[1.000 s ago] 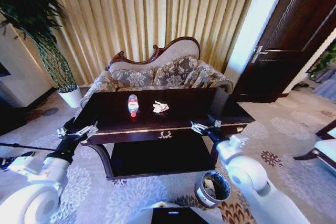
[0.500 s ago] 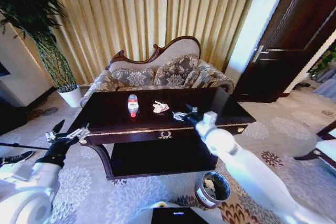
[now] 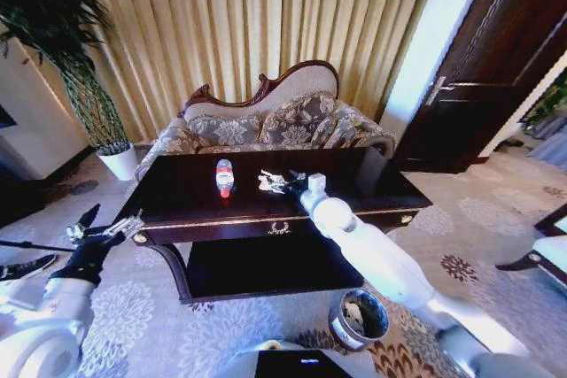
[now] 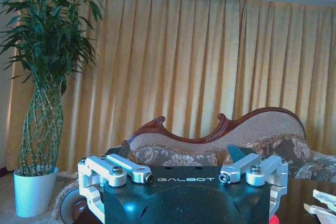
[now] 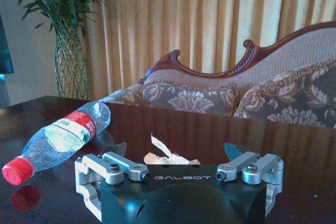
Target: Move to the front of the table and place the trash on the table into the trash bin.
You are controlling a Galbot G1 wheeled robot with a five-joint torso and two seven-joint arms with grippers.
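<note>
Head view: the right gripper (image 3: pixel 282 181) reaches out over the glossy dark table (image 3: pixel 186 196) with its fingers spread around the crumpled white paper wad (image 3: pixel 267 182), while the bottle (image 3: pixel 224 176) lies on its side just beside it. The trash bin (image 3: pixel 360 318), round and silver-rimmed, stands on the patterned carpet (image 3: pixel 496 219) near the robot's right front, with a pale wad inside it. The left gripper (image 3: pixel 104 233) hangs open off the table's left corner, idle. Left wrist view: the sofa (image 4: pixel 231 140), with its carved wooden back and floral cushions, sits before pleated gold curtains (image 4: pixel 210 61), beside a potted plant (image 4: pixel 39 129). Right wrist view: the jaws stand wide apart, and the thin, creased paper rises between them, probably not yet touched, though its base is hidden behind the gripper body. The clear, crinkled plastic bottle with its red cap lies off to one side, near but apart. To do this grasp well, the gripper should settle low enough to catch the wad's bulk, close gently since paper crushes and slips, and keep clear of the bottle, which would roll on the slick lacquer.
</note>
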